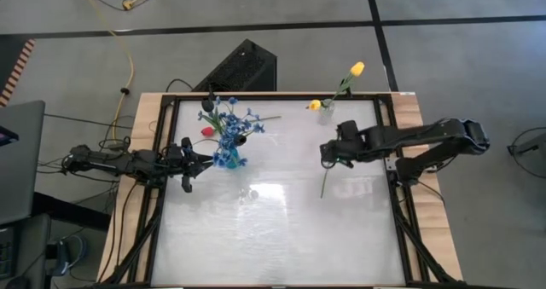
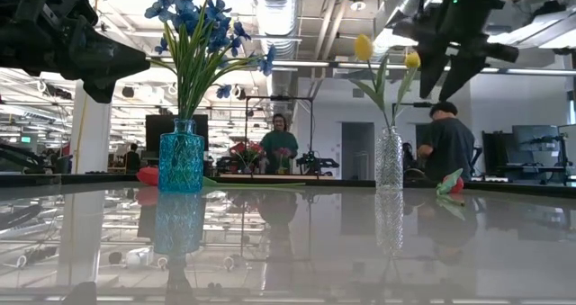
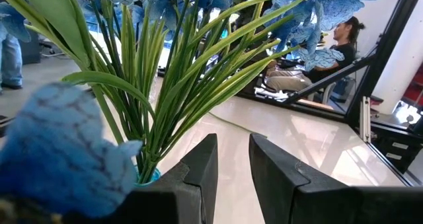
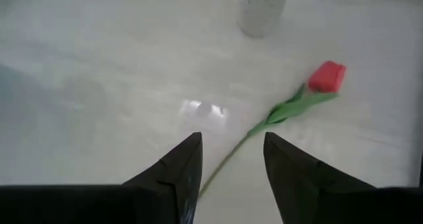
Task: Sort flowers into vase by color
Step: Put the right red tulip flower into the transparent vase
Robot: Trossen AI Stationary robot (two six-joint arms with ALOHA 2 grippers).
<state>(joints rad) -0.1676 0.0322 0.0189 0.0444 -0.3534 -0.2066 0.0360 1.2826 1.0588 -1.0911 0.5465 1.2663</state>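
A blue vase at the table's far left holds blue flower sprays. A red tulip lies on the table beside it. A clear vase at the far right holds two yellow tulips. Another red tulip lies flat on the table near the clear vase, its stem running toward the near edge. My right gripper hangs open above that stem, pointing down at a slant and touching nothing. My left gripper stands level next to the blue vase, open by a narrow gap with nothing in it.
The glossy white tabletop spreads toward the near edge inside a black frame. A black box stands behind the table's far edge. In the low view, people and desks show in the room beyond.
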